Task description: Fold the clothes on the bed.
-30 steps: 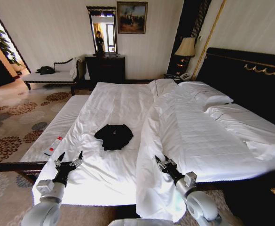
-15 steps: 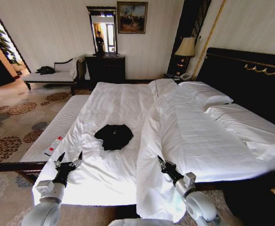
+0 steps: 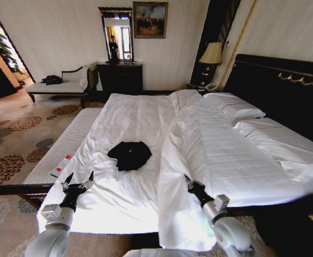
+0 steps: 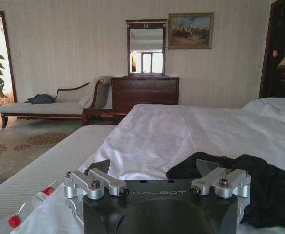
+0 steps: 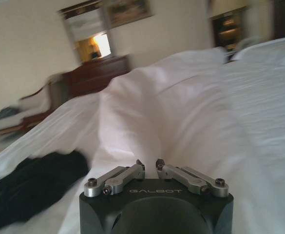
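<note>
1. The bed [image 3: 135, 115] is the landmark: a very large bed with white sheets and a tall dark headboard [image 3: 284, 91] at its right side in the head view.
2. The white duvet [image 3: 226, 155] lies spread over the left half of the bed, its folded edge running down the middle and hanging over the near end of the bed.
3. Two white pillows [image 3: 236, 107] lie on the bed against the headboard.
4. The black T-shirt [image 3: 129, 155] lies crumpled in a loose heap on the duvet on the left half of the bed, just beside the duvet's folded edge and apart from both grippers.
5. The left gripper [image 3: 78, 181] hovers over the near left corner of the bed, short of the T-shirt, its fingers [image 4: 99, 184] spread wide and holding nothing.
6. The right gripper [image 3: 191, 183] sits against the duvet near the bed's near edge; in the right wrist view its fingertips [image 5: 140, 168] are drawn close together with a slim gap, and the blur there leaves it unclear whether any fabric is pinched.
7. A small red-and-white object [image 3: 61, 165] lies on the white bench [image 3: 65, 142] along the left side of the bed.
</note>
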You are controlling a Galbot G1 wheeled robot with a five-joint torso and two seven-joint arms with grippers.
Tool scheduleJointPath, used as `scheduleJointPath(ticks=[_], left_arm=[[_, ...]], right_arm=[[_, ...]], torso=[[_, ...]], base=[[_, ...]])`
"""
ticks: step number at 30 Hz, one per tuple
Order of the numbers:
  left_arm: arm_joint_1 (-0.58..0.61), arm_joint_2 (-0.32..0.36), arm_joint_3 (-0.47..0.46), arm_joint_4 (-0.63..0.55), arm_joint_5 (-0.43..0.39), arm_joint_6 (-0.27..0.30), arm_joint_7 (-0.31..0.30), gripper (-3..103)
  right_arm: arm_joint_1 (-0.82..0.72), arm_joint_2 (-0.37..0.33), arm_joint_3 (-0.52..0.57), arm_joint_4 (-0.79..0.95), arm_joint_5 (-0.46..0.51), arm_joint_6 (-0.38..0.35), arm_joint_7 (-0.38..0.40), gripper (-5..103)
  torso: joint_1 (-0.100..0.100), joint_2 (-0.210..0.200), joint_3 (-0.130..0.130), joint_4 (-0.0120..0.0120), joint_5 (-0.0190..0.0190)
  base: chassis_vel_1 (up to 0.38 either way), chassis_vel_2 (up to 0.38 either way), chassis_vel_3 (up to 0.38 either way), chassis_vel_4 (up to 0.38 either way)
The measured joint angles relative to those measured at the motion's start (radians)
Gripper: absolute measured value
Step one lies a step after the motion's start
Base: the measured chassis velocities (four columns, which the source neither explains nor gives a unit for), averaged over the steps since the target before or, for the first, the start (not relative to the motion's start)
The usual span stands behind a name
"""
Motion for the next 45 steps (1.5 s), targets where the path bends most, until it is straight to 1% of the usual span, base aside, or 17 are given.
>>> scheduleJointPath(ticks=[2,3,5,8,9,12,15,16,20,21,25,27,28,30,35,39,45], left_arm=[[-0.010,0.006,0.003,0.006,-0.004,-0.001,0.000,100],[-0.020,0.007,0.009,0.007,-0.005,0.002,-0.001,102],[-0.031,0.008,0.012,0.008,-0.005,0.007,-0.004,101],[-0.082,0.012,0.014,0.011,-0.030,0.030,-0.024,100],[-0.082,0.012,0.014,0.011,-0.030,0.030,-0.024,100],[-0.094,0.023,0.010,0.012,-0.044,0.035,-0.029,100],[-0.074,0.025,0.009,0.012,-0.043,0.031,-0.026,100],[-0.074,0.025,0.009,0.012,-0.043,0.031,-0.026,100],[-0.055,0.016,0.014,0.012,-0.032,0.025,-0.021,99],[-0.055,0.016,0.014,0.012,-0.032,0.025,-0.021,99],[-0.059,0.017,0.014,0.012,-0.032,0.024,-0.021,99],[-0.060,0.017,0.014,0.013,-0.032,0.024,-0.021,99],[-0.062,0.017,0.014,0.014,-0.032,0.024,-0.021,96],[-0.064,0.016,0.018,0.016,-0.033,0.024,-0.021,98],[-0.066,0.015,0.022,0.019,-0.032,0.024,-0.022,99],[-0.067,0.015,0.022,0.022,-0.032,0.024,-0.022,99],[-0.072,0.018,0.022,0.025,-0.032,0.026,-0.025,99]], right_arm=[[-0.019,0.016,0.056,0.009,-0.007,0.006,0.003,1],[-0.030,0.026,0.078,0.014,-0.014,0.010,0.003,1],[-0.037,0.034,0.091,0.019,-0.015,0.011,0.005,1],[-0.059,0.080,0.136,0.034,-0.031,0.012,0.010,1],[-0.059,0.080,0.136,0.034,-0.031,0.012,0.010,1],[-0.069,0.106,0.187,0.023,-0.074,0.030,0.012,1],[-0.075,0.121,0.268,0.015,-0.064,0.041,0.013,1],[-0.075,0.121,0.268,0.015,-0.064,0.041,0.013,1],[-0.075,0.135,0.384,-0.019,-0.070,0.065,0.013,1],[-0.075,0.135,0.384,-0.019,-0.070,0.065,0.013,1],[-0.074,0.151,0.494,-0.065,-0.064,0.077,0.014,1],[-0.074,0.154,0.517,-0.076,-0.062,0.079,0.015,1],[-0.074,0.156,0.546,-0.091,-0.061,0.083,0.015,1],[-0.073,0.159,0.603,-0.124,-0.062,0.089,0.023,1],[-0.074,0.161,0.665,-0.175,-0.063,0.099,0.032,1],[-0.075,0.161,0.688,-0.206,-0.065,0.106,0.036,1],[-0.054,0.141,0.733,-0.285,-0.081,0.113,0.051,1]], torso=[[0.000,0.000,0.000,0.0000,0.0000],[0.000,0.000,0.000,-0.0001,0.0001],[0.000,0.000,0.000,0.0000,-0.0001],[0.000,0.000,0.000,-0.0003,-0.0001],[0.000,0.000,0.000,-0.0003,-0.0001],[0.000,0.000,0.000,-0.0001,0.0000],[0.000,0.000,0.000,-0.0001,0.0001],[0.000,0.000,0.000,-0.0001,0.0001],[0.000,0.000,0.000,0.0001,0.0000],[0.000,0.000,0.000,0.0001,0.0000],[0.000,0.000,0.000,-0.0001,0.0002],[0.000,0.000,0.000,-0.0002,0.0002],[0.000,0.000,0.000,-0.0001,0.0003],[0.000,0.000,0.000,-0.0002,0.0001],[0.000,0.000,0.000,-0.0001,0.0001],[0.000,0.000,0.000,0.0001,0.0002],[0.000,0.000,0.000,0.0006,0.0004]], base=[[0.000,0.000,0.000,0.000],[0.000,0.000,0.000,0.000],[0.000,0.000,0.000,0.000],[0.000,0.000,0.000,0.000],[0.000,0.000,0.000,0.000],[0.000,0.000,0.000,0.000],[0.000,0.000,0.000,0.000],[0.000,0.000,0.000,0.000],[0.000,0.000,0.000,0.000],[0.000,0.000,0.000,0.000],[0.000,0.000,0.000,0.000],[0.000,0.000,0.000,0.000],[0.000,0.000,0.000,0.000],[0.000,0.000,0.000,0.000],[0.000,0.000,0.000,0.000],[0.000,0.000,0.000,0.000],[0.000,0.000,0.000,0.000]])
